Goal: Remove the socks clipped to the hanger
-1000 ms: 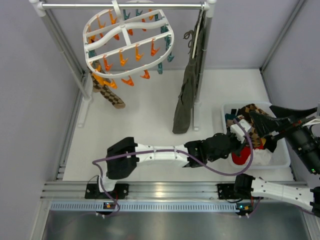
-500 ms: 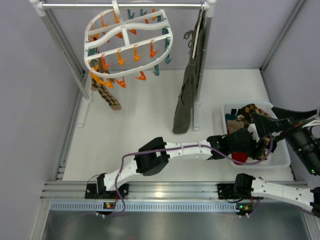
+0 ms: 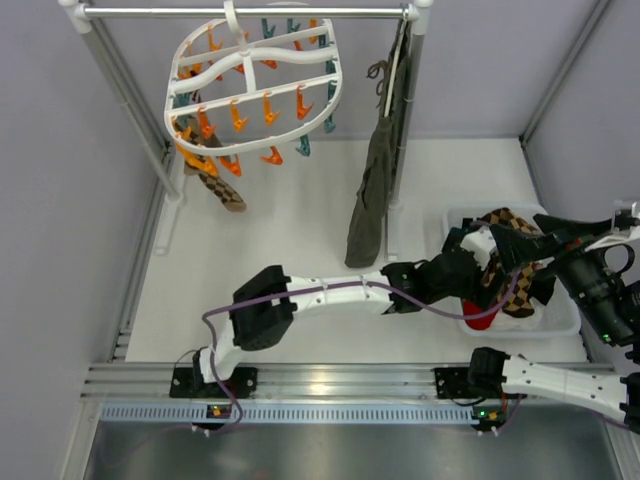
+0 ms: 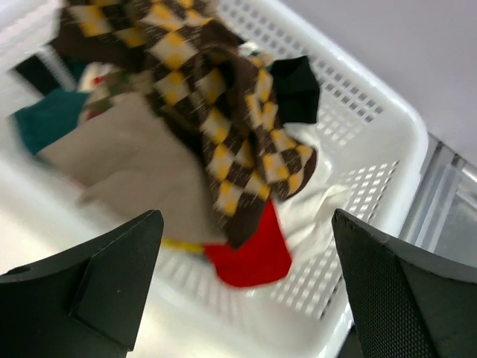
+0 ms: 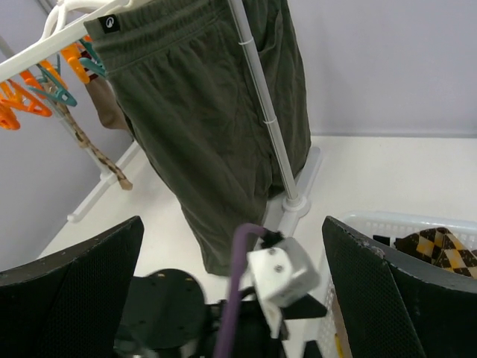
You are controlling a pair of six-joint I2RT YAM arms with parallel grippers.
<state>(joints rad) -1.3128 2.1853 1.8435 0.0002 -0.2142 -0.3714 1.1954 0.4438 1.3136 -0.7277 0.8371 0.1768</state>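
Socks (image 3: pixel 505 218), top view: some piled in the white basket (image 3: pixel 565 322) at the table's (image 3: pixel 290 235) right, one argyle sock (image 3: pixel 218 185) clipped at the hanger's (image 3: pixel 255 85) left edge. Left wrist: left tool (image 4: pixel 244 224) spread wide, empty, over that pile. Right wrist: right tool (image 5: pixel 231 220) spread wide, holding nothing, facing the olive garment (image 5: pixel 216 127).

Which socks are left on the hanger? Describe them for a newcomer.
At the back, a white oval hanger hangs from the metal rail. One sock dangles from clips at its lower left edge: brown argyle diamonds, with a plain taupe sock also on the hanger, unlike the plain olive garment to its right.
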